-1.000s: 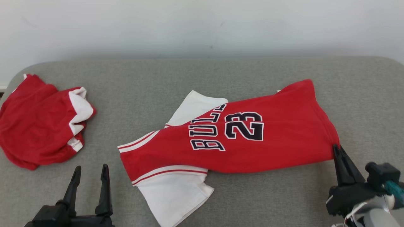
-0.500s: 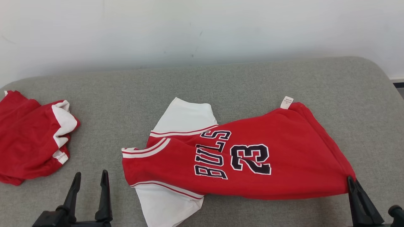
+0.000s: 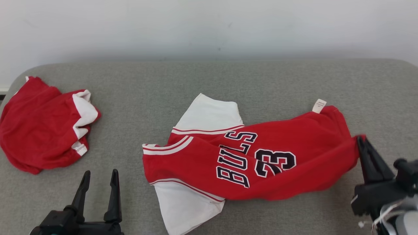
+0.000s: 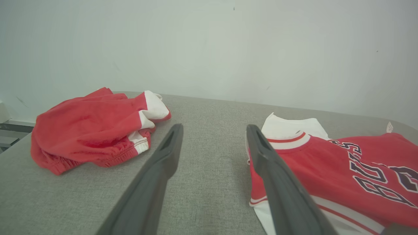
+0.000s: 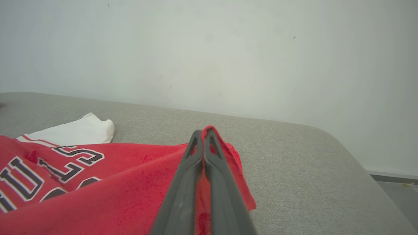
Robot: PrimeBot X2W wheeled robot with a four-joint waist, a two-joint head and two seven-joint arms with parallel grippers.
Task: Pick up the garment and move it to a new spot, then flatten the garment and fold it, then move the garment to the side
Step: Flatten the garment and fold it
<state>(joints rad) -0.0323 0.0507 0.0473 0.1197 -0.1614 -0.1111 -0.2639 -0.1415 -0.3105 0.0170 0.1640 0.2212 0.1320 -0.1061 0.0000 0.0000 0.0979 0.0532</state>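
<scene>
The red fabric jersey numbered 23 [image 3: 294,140] is clamped at 1 edge, perhaps raised, by the right gripper [image 3: 359,138]; the left gripper [image 3: 100,172] is pointed forward, spread.

A crumpled red cloth [image 3: 39,130] with white trim lay in a heap at the left end of the grey pad [image 3: 209,78], near its rounded far corner. Its gathered elastic hem faced the near side. A plain white wall [image 3: 209,26] with a few small dark specks rose behind the pad.
</scene>
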